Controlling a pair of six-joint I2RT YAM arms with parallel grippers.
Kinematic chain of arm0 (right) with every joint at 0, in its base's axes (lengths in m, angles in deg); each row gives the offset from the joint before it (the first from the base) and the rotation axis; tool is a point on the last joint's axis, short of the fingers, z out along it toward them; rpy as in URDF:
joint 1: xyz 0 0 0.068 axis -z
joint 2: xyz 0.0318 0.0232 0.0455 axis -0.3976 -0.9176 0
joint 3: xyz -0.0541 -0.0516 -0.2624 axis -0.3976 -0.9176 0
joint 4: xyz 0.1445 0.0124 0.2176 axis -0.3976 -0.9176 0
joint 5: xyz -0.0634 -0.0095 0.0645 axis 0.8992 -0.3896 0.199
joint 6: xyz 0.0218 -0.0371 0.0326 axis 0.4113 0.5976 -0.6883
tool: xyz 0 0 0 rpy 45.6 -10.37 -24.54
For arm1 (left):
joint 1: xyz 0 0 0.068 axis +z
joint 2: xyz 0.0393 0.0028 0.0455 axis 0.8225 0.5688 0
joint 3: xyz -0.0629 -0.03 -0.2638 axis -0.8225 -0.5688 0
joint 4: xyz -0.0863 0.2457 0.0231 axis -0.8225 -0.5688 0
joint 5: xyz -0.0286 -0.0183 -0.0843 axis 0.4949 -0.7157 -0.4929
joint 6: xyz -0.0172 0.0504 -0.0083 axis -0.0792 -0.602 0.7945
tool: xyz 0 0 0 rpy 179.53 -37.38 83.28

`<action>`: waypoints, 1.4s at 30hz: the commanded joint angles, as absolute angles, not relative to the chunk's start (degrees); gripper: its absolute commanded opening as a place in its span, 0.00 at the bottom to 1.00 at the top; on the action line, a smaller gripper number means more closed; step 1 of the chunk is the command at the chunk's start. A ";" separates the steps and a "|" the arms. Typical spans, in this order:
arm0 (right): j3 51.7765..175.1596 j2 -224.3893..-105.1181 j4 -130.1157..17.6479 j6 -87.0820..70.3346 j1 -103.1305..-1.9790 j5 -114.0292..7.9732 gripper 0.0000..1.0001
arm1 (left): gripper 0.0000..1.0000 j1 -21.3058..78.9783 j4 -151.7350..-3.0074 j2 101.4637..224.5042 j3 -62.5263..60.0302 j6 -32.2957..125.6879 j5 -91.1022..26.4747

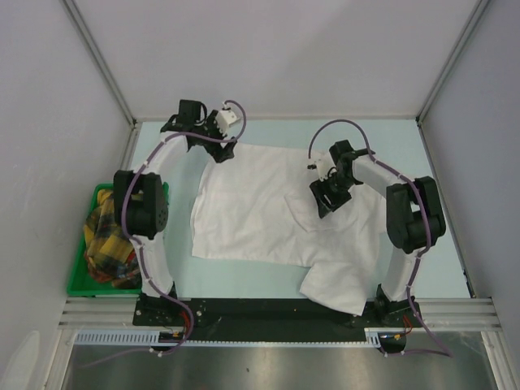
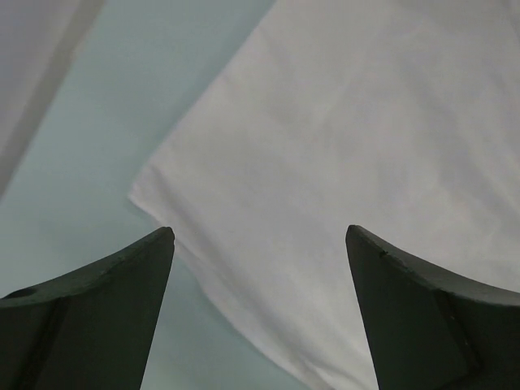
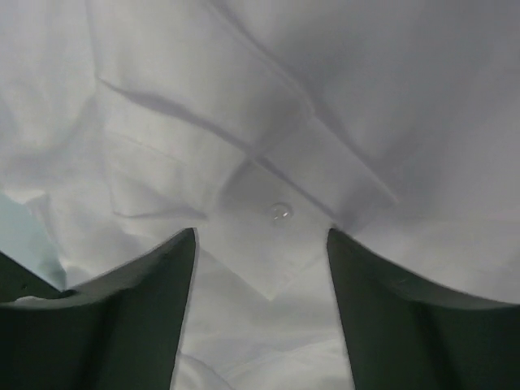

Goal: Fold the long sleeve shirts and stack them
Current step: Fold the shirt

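One white long sleeve shirt (image 1: 252,203) lies spread and wrinkled across the middle of the pale table, with a folded-over part (image 1: 341,284) near the front right. My left gripper (image 1: 221,154) hovers over the shirt's far left corner. In the left wrist view it (image 2: 260,231) stands open above that corner of cloth (image 2: 341,146). My right gripper (image 1: 325,203) is over the shirt's right half. In the right wrist view it (image 3: 262,231) stands open just above a buttoned cuff (image 3: 280,213), with nothing gripped between its fingers.
A green bin (image 1: 80,280) with a plaid cloth (image 1: 110,244) sits at the table's left edge beside the left arm. White walls close in the back and both sides. Bare table (image 1: 268,132) shows behind the shirt and in front of it (image 1: 236,280).
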State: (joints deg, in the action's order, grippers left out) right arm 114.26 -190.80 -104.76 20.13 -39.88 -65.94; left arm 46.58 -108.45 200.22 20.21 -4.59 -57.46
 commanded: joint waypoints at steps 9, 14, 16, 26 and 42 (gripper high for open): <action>116.85 -189.59 -103.45 18.47 -39.86 -61.56 0.00 | 0.84 47.43 -108.92 224.58 51.37 -19.29 -50.24; 116.93 -186.25 -105.03 19.62 -39.95 -63.57 0.00 | 0.80 47.43 -109.09 231.45 59.21 -21.92 -49.98; 117.11 -185.28 -105.30 19.54 -39.78 -64.19 0.00 | 0.79 47.34 -109.27 232.07 58.77 -23.94 -49.89; 116.85 -191.24 -102.75 16.46 -40.22 -62.19 0.84 | 0.68 47.25 -111.46 234.09 57.10 -30.01 -48.92; 118.25 -192.67 -104.77 17.51 -41.01 -61.90 0.00 | 0.15 45.67 -119.73 234.45 57.63 -39.06 -48.66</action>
